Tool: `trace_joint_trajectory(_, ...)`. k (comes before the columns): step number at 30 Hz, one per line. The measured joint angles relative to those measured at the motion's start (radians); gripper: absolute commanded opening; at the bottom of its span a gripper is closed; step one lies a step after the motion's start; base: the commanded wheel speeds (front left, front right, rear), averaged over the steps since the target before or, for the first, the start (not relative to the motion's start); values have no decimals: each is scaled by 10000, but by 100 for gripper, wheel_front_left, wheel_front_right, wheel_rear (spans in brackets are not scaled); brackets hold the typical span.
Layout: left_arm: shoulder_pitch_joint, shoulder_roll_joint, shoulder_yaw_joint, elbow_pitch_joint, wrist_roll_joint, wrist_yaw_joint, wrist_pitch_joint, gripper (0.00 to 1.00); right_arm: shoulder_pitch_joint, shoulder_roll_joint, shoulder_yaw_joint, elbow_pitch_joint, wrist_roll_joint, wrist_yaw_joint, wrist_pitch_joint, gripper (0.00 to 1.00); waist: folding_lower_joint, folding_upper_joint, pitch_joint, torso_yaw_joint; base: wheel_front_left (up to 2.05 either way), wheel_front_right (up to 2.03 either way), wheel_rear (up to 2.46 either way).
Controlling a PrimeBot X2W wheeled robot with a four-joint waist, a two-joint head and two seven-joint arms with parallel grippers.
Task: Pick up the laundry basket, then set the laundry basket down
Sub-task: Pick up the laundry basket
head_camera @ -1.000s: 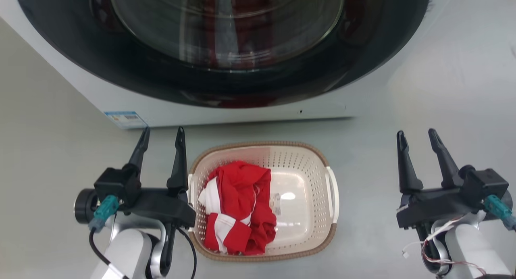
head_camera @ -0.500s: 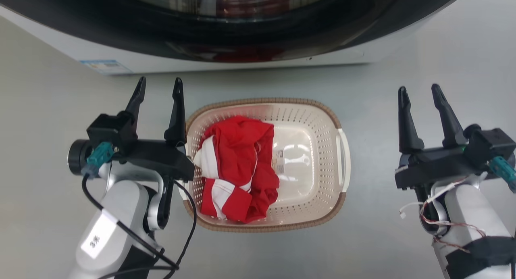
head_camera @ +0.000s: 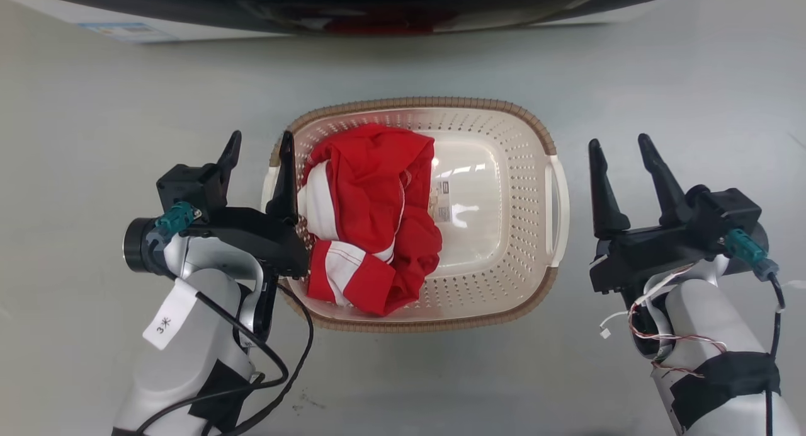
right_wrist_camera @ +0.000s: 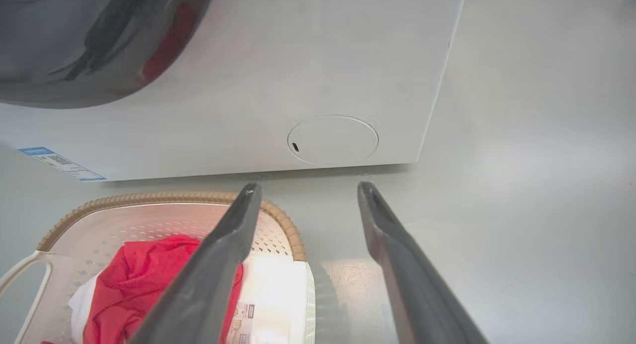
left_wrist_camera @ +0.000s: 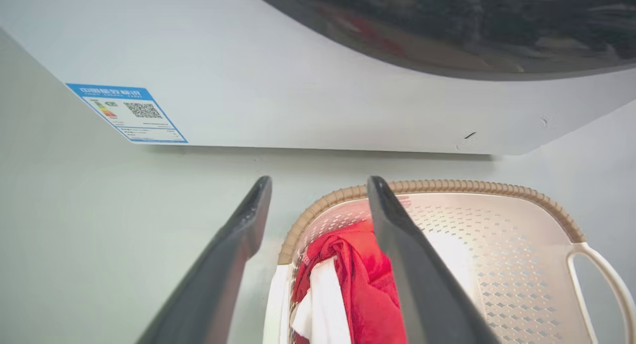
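Laundry basket (head_camera: 504, 171) on floor (head_camera: 94, 108), between both arms.
Left gripper (head_camera: 261, 140): fingers spread, astride left rim, nothing pinched.
Right gripper (head_camera: 618, 143): fingers spread, beside right handle (head_camera: 558, 203), apart from it.
Risk: one-sided grip tilts basket and spills red garment (head_camera: 378, 215); inner left finger may snag cloth.

White washing machine (left_wrist_camera: 298, 85) on grey floor (head_camera: 94, 108); crumpled red-and-white garment (head_camera: 371, 222) nearby

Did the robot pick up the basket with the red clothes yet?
Not yet. Nothing looks done: the laundry basket sits on the floor by the washing machine. In hand: the left gripper is open with its fingers either side of the basket's left rim, and the right gripper is open beside the right handle. Left: grip, lift, then set it down.
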Motion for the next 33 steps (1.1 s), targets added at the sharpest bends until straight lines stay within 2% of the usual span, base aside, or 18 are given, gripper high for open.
trace_joint_trajectory(11,-199,-79,4,1668,-288,-245,-2,100,-381,169,280,1175,2,161,0,100,0,0,772,34,0,0,0)
trace_joint_trajectory(23,-638,-174,-33,3099,-435,-527,-4,100,-859,309,727,2600,2,309,4,100,-3,-3,1021,112,0,0,0)
trace_joint_trajectory(33,-1249,-276,-94,4029,-550,-968,-2,100,-1554,380,984,3643,-44,389,86,100,-2,-2,1296,142,0,0,0)
